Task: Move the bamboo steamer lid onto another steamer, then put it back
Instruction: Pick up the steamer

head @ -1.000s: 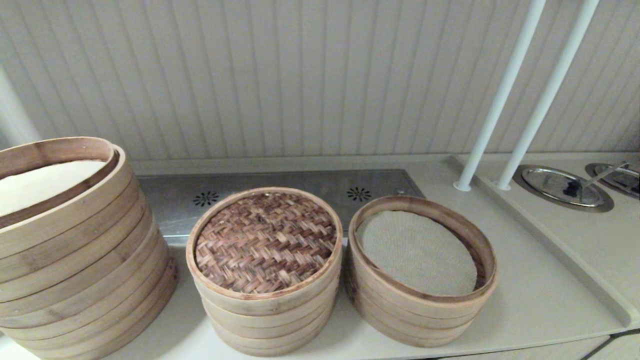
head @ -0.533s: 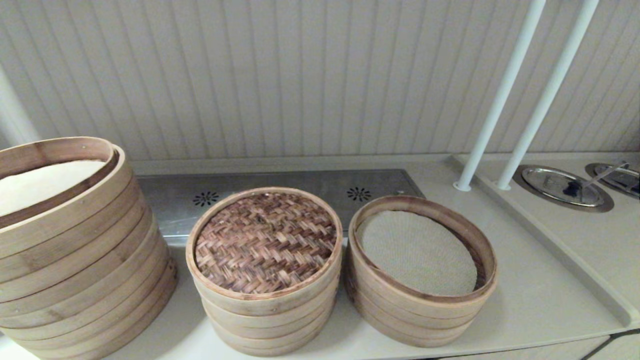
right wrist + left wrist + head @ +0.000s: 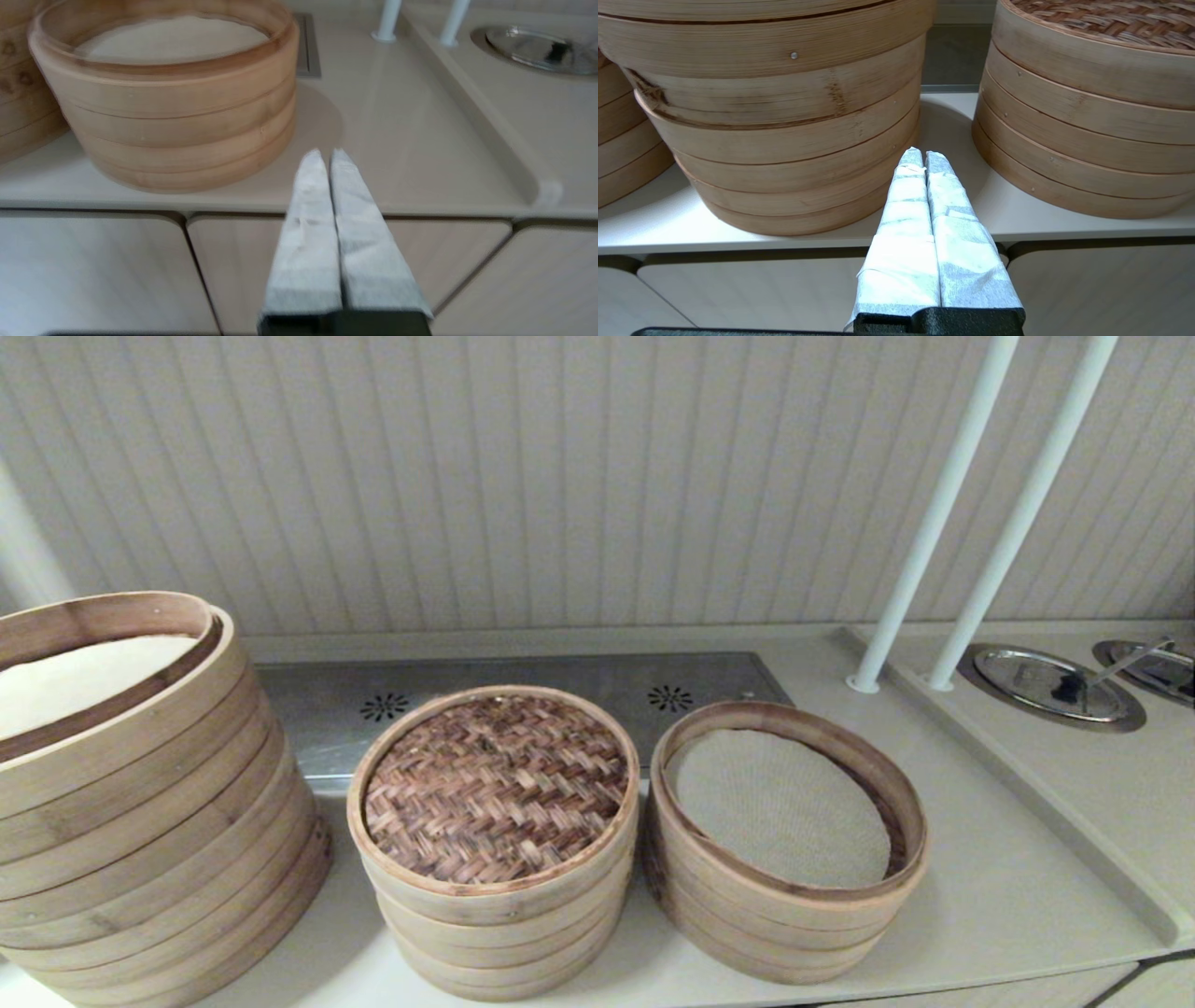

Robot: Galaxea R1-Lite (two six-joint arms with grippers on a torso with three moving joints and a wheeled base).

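On the worktop [image 3: 990,896], the bamboo steamer lid [image 3: 495,789] sits atop the middle stack, just beside another steamer [image 3: 784,840]. At the worktop's front edge, the left pincer [image 3: 923,156] and right pincer [image 3: 327,156] point forward, fully closed, holding nothing.

Head view high over counter [image 3: 980,896]; both wrist views low, at its front edge.

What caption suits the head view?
Woven bamboo steamer lid sits on the middle stack, beside another steamer lined with cloth.
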